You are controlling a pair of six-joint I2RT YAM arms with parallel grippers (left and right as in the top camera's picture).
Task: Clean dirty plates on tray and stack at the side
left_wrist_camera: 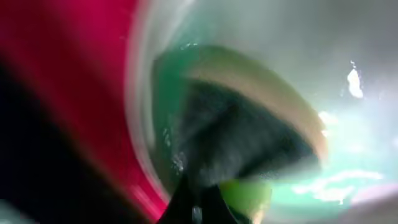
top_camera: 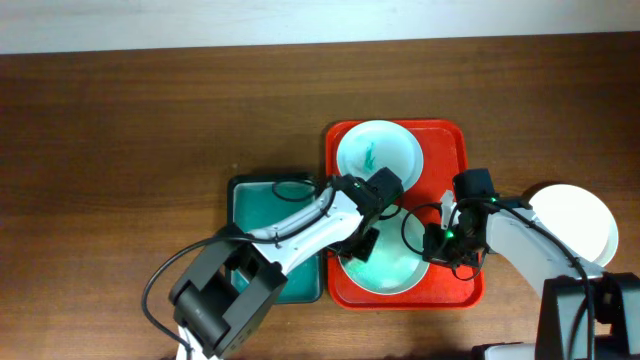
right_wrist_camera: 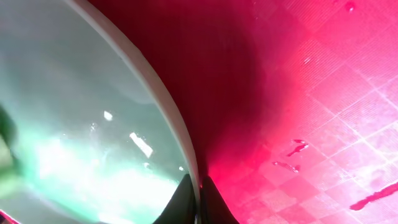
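Evidently the left gripper grips a sponge, scrubbing the plate nearest the front edge. Right gripper pinches its rim steady.

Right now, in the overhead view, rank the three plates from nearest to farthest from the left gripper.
From the left gripper, holding the sponge:
1. Front plate, on the tray, directly under it.
2. Smeared plate, at the tray's far end.
3. Third plate, on the table, right of the tray.

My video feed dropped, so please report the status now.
Left tool shut on sponge, on near plate. Right tool shut on its rim. Far plate smeared. Nothing blocking.
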